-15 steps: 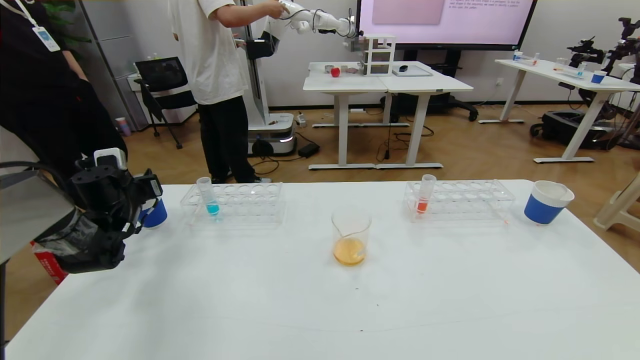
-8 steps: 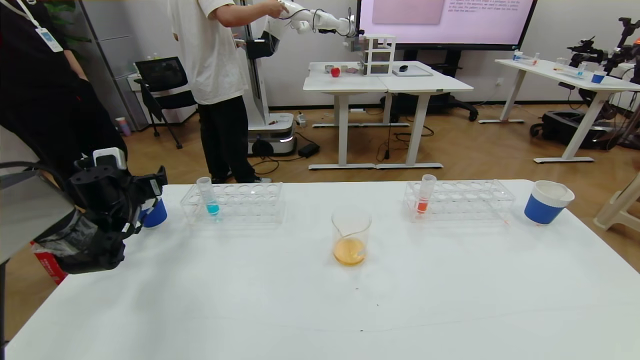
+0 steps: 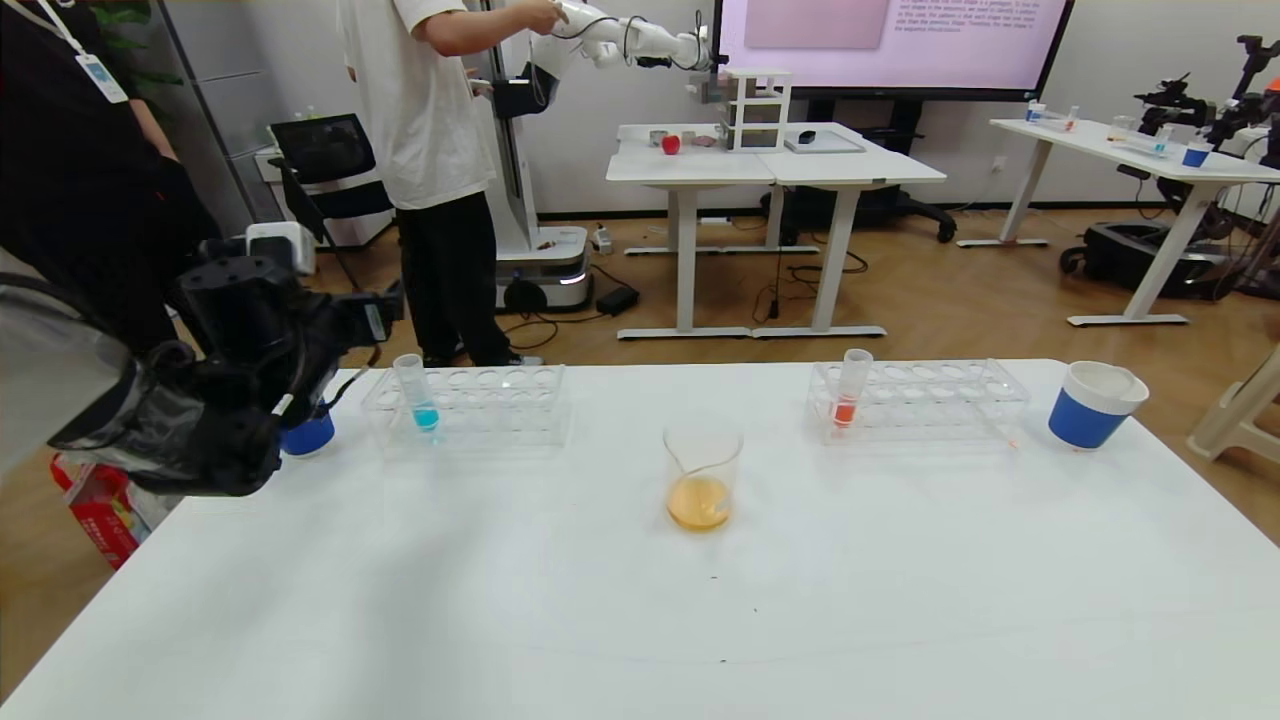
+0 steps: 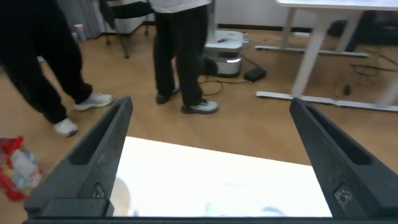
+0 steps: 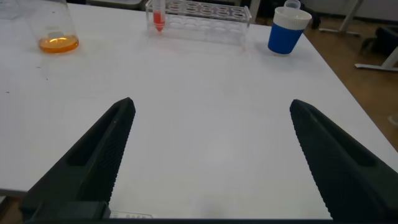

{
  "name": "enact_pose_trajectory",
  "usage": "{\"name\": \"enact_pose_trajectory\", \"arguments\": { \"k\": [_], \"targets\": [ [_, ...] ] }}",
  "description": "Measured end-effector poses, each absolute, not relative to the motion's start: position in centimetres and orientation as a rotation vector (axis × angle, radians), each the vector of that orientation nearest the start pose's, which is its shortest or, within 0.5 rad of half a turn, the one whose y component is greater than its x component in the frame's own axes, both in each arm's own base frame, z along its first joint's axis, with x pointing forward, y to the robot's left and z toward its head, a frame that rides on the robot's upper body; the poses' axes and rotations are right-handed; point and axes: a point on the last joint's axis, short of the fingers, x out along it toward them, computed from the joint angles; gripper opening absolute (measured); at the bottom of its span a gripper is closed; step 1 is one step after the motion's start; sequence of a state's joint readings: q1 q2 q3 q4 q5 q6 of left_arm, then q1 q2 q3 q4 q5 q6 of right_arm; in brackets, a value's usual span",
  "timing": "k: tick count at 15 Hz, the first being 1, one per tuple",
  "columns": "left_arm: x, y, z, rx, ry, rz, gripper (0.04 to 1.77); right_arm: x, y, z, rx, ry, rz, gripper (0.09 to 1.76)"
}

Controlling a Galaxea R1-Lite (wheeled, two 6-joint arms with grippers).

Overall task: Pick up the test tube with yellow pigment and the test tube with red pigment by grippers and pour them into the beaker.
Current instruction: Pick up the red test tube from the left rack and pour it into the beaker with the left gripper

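The beaker [image 3: 702, 475] stands mid-table with orange liquid in its bottom; it also shows in the right wrist view [image 5: 56, 31]. The test tube with red pigment [image 3: 850, 390] stands upright in the right rack [image 3: 940, 400], and shows in the right wrist view [image 5: 158, 15]. No test tube with yellow pigment is in view. My left gripper [image 3: 375, 315] is raised above the table's far left, beside the left rack [image 3: 490, 405], open and empty [image 4: 210, 102]. My right gripper [image 5: 211, 104] is open and empty over bare table, out of the head view.
A tube of cyan liquid [image 3: 415, 392] stands in the left rack. Blue-and-white paper cups stand at the far left [image 3: 305, 432] and far right [image 3: 1095, 403]. People stand beyond the table's far left edge.
My left arm has risen and moved toward the left rack, from low beside the left cup. Nothing on the table has moved.
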State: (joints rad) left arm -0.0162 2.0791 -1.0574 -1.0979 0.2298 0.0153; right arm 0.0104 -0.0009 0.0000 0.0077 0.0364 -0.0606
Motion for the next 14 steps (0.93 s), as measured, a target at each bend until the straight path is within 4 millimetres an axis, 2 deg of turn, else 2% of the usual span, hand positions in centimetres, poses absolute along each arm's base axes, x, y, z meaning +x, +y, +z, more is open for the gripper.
{"name": "enact_pose_trajectory", "arguments": {
  "k": [2, 5, 9, 12, 14],
  "targets": [
    [39.0, -3.6, 18.3, -0.002, -0.084, 0.127, 1.75, -2.3, 0.1, 7.5, -0.061, 0.005, 0.047, 1.74],
    [36.9, -5.3, 21.2, -0.009, -0.139, 0.078, 1.75, -2.3, 0.1, 7.5, -0.061, 0.005, 0.047, 1.74],
    [32.6, -5.0, 25.9, 0.006, -0.17, 0.064, 1.75, -2.3, 0.1, 7.5, -0.061, 0.005, 0.047, 1.74],
    [27.5, -3.9, 29.8, 0.019, -0.176, 0.071, 1.75, -2.3, 0.1, 7.5, -0.061, 0.005, 0.047, 1.74],
    [23.7, -3.0, 31.6, 0.034, -0.186, 0.084, 1.75, -2.3, 0.1, 7.5, -0.061, 0.005, 0.047, 1.74]
  ]
}}
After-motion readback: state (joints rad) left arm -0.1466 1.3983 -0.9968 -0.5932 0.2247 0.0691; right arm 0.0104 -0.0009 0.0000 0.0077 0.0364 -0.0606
